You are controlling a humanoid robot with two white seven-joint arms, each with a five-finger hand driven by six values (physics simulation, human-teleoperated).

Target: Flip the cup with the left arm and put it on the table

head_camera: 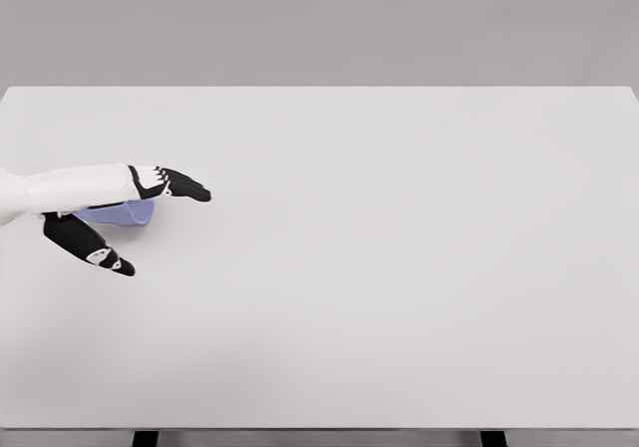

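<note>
Worktop is a big white slab, only the cup and the left arm showing on it; the right arm isn't in view. Left hand comes in from the left edge about halfway back on the worktop, fingers stretched flat over the top of the cup, thumb splayed down and toward the camera. So the hand is wide open, straddling the cup rather than gripping it; can't tell if the palm touches it. Cup is lilac, seems to lie on its side under the forearm and palm, mostly hidden, only a strip showing. Main risk as I read it: a cup on its side can roll, so if the fingers close off-centre or push first, it could squirt out toward the left edge, which is close. Second risk: thumb and fingers are far apart, so a pinch on a round wall may slip during the flip and drop the cup. Third: rotating the wrist this low could knock the rim on the worktop. Contents: can't see the mouth or the inside, nothing spilled on the worktop near it, so I'd guess empty.
</note>
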